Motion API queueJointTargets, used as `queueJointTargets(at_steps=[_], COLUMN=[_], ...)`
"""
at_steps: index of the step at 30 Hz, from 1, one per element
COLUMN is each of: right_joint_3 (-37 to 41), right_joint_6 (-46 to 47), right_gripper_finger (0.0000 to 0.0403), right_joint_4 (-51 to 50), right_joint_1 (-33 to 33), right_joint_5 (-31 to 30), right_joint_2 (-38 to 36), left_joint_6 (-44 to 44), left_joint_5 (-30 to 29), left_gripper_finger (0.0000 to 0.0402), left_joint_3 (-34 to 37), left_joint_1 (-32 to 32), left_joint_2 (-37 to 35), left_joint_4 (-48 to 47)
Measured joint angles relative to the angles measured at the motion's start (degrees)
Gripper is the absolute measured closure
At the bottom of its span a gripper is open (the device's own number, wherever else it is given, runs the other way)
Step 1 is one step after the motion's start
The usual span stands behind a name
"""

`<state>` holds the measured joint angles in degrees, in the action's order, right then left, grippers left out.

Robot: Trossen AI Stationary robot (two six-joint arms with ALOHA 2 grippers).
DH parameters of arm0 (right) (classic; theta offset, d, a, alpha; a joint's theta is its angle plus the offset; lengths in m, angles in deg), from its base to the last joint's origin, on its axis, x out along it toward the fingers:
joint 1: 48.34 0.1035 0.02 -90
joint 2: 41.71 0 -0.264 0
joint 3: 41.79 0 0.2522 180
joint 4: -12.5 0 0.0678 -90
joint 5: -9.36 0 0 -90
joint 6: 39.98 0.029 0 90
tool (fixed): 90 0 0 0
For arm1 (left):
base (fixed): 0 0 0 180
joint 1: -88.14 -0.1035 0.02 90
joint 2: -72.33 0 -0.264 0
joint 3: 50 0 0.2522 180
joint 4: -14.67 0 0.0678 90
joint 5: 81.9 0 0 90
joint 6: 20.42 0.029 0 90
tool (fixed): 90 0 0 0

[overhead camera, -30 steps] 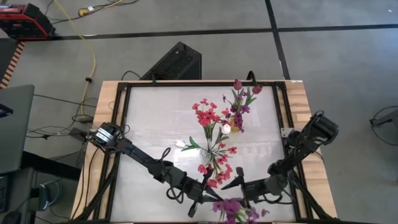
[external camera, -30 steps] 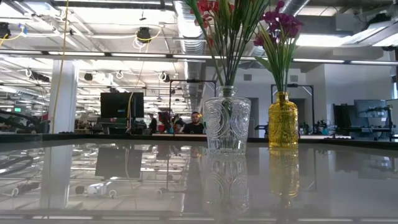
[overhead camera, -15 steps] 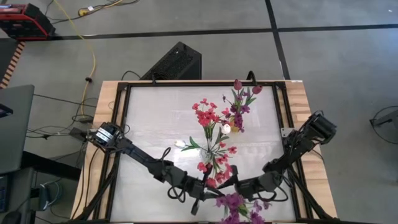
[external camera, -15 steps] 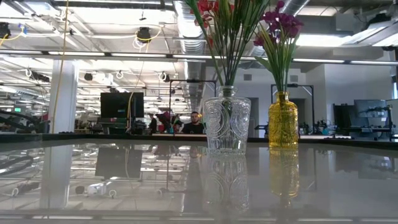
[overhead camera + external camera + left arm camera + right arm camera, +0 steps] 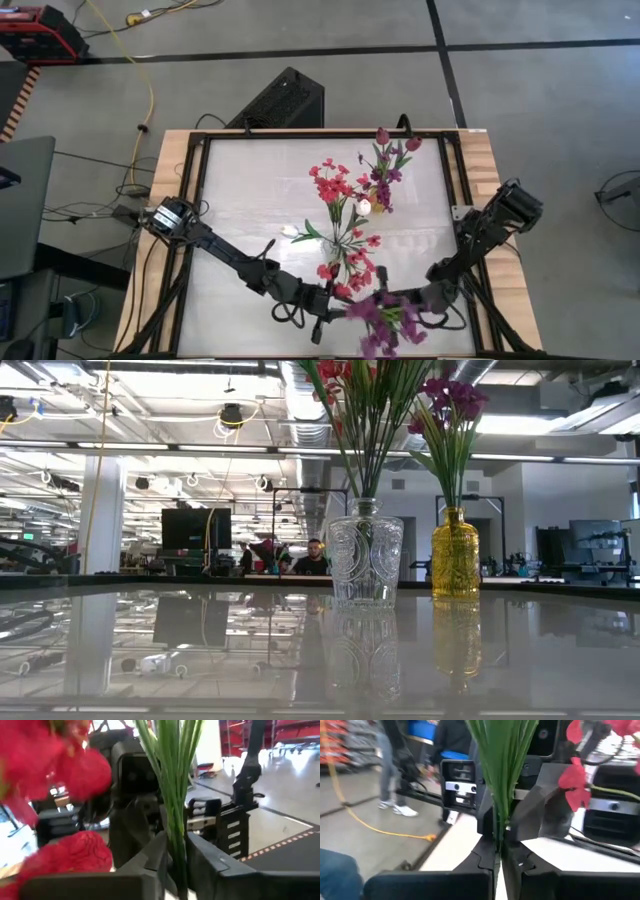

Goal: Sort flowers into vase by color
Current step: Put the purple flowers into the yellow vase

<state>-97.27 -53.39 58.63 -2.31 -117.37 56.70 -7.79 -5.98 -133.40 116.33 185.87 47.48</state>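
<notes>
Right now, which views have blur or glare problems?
Left wrist view: the red blossoms up close are out of focus, the green stems sharper. Right wrist view: the people behind are soft. Low view: the glossy table mirrors the ceiling lights and the clear vase. High view: a pale sheen across the tabletop.

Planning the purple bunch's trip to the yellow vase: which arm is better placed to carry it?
Right, probably. The right gripper is shut on the stalks of the purple bunch, and the yellow vase stands toward its side; the left gripper is just starting to open around the same stalks.
</notes>
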Motion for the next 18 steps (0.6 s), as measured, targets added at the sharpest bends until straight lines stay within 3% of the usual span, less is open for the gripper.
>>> queueJointTargets(at_steps=[5,10,18], right_joint_3=[0.0,0.0,0.0], right_joint_6=[0.2,7.9,29.4], right_gripper_finger=[0.0368,0.0368,0.0368], right_joint_4=[-10.6,-28.9,-68.7], right_joint_1=[4.2,6.4,2.4], right_joint_5=[-14.4,-23.5,-32.7], right_joint_2=[-4.4,-12.7,-27.7], left_joint_6=[1.2,2.7,-6.8], left_joint_5=[-2.2,-9.2,-5.2], left_gripper_finger=[0.0295,0.0259,0.0251], left_joint_3=[-0.1,0.1,0.1], left_joint_1=[1.3,3.1,5.0], left_joint_2=[-0.3,-3.1,-11.4], left_joint_4=[-5.7,-20.1,-47.4])
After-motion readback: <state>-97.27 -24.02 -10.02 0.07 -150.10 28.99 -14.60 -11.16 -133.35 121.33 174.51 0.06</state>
